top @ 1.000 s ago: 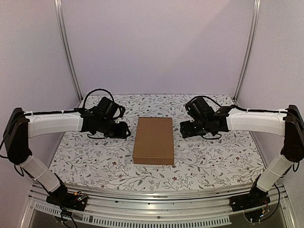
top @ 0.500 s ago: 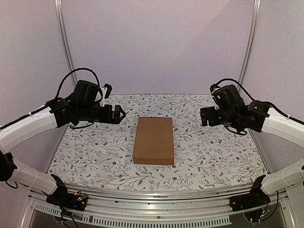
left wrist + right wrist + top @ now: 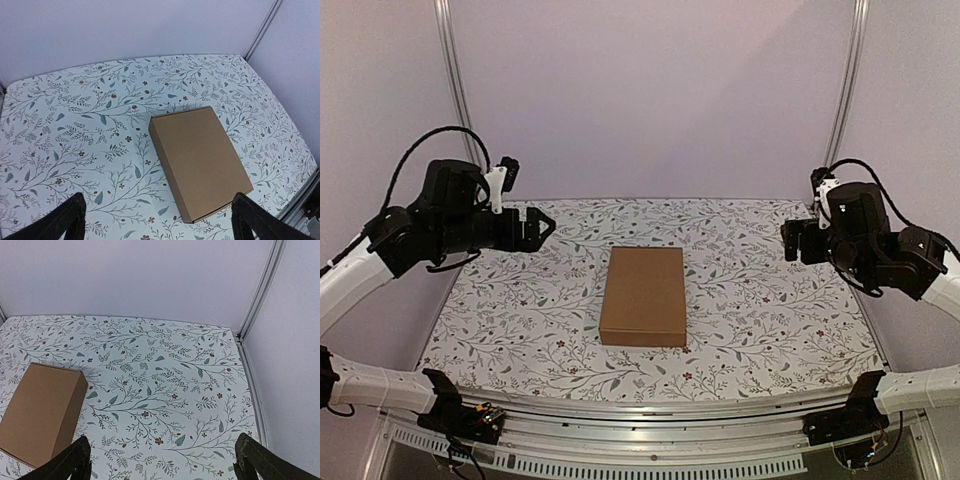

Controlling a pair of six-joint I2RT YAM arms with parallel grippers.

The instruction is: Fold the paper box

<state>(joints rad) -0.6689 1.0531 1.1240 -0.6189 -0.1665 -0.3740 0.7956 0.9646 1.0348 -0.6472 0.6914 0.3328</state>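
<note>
The paper box lies closed and flat in the middle of the flowered table, a plain brown cardboard rectangle; it also shows in the left wrist view and at the left edge of the right wrist view. My left gripper hangs open, raised well to the left of the box, with nothing between its fingers. On the other side my right gripper is open too, lifted to the right of the box and holding nothing; its fingertips frame bare tablecloth.
The table carries a white cloth with a leaf and flower print. Plain walls with metal posts close in the back and sides. The arm bases sit on the aluminium rail at the near edge.
Both arms have drawn back from the box, upward and outward to their sides. Both grippers have opened wide. The box has not moved.
</note>
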